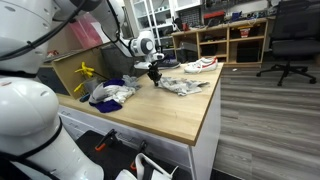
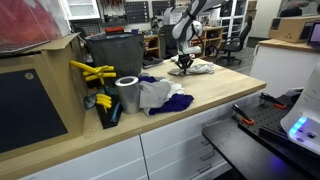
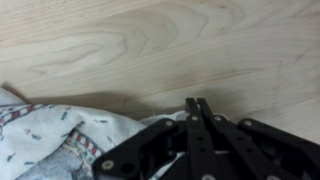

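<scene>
- The claw (image 3: 197, 104) is pressing its fingers together, with the tips at the rim of a patterned cloth (image 3: 60, 140). The print on the cloth is too blurred to read.
- The cloth is lying near the far edge of the desk (image 1: 170, 115).
- A shoe (image 1: 200, 65) is sitting by the far corner, and a pile of clothes (image 2: 160, 97) is lying mid-desk.

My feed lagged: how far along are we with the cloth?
Done: gripper is down at the cloth. In hand: fingers shut at its edge; a pinch is unclear. Left: cloth lies crumpled on the table, unlifted; the pile lies apart.
</scene>
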